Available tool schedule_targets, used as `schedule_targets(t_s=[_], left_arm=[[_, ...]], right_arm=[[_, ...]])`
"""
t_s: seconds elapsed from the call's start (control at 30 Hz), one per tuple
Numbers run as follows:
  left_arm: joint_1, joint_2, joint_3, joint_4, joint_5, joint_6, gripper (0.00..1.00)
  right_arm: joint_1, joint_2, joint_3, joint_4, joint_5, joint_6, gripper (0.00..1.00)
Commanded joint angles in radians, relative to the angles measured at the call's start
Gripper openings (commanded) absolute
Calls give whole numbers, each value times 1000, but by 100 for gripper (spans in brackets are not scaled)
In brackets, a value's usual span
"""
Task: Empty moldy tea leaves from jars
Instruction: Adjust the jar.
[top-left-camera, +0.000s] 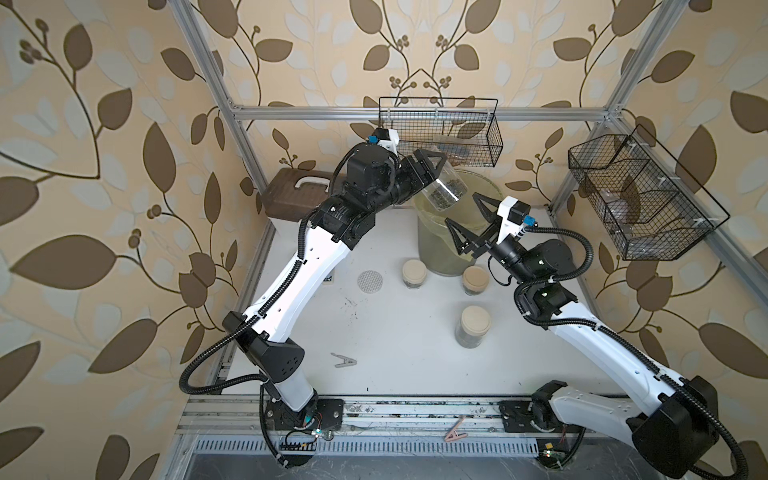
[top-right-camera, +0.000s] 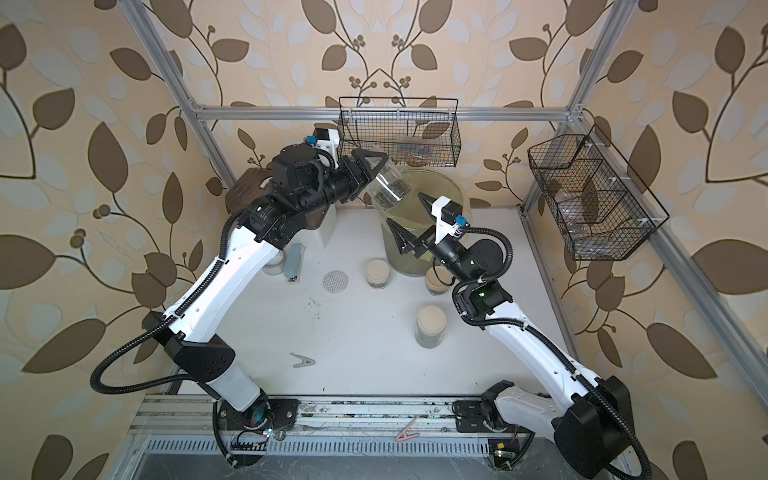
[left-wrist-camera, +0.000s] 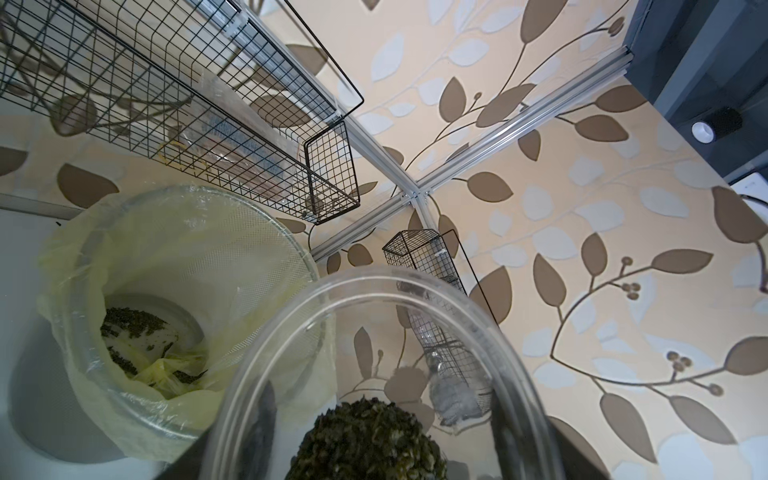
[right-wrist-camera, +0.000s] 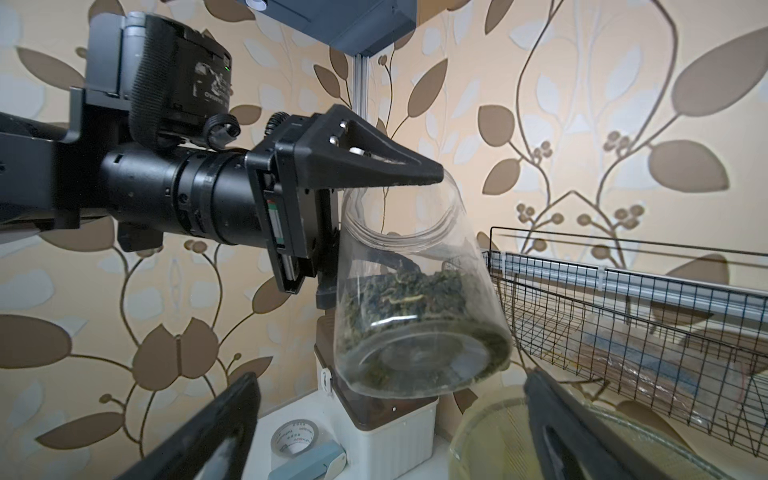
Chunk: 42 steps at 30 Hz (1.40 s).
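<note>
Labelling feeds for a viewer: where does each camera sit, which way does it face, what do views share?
Both top views: high at the front, looking down on the table; both arms whole, left gripper shut on the jar, right gripper open.
Left wrist: on the left arm, facing the bin and frame corner past the jar's rim; fingers dim behind glass.
Right wrist: on the right arm, facing the left gripper; own fingers at the edges.
Shared: all show the jar.

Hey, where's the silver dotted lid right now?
In both top views the silver dotted lid lies flat on the table, between the left arm and a beige-lidded jar, in front of the bin.
</note>
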Motion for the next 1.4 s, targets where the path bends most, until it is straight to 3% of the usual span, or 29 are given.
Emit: schedule_targets(t_s=[0.0,0.3,1.0,1.2,1.37], left_arm=[[7,4,55,6,-27,-56,63],[11,12,68,15,-8,-103,63],[10,16,71,37,16,-165,62],[11,22,77,45,23,-179,62],[11,29,81,51,26,-176,68]], right_arm=[[1,35,-12,218,-12,11,100],[-3,229,-3,556,14,145,100],[6,481,200,718,18,289,93],[8,503,214,736,14,306,85],[6,495,222,738,11,314,66]])
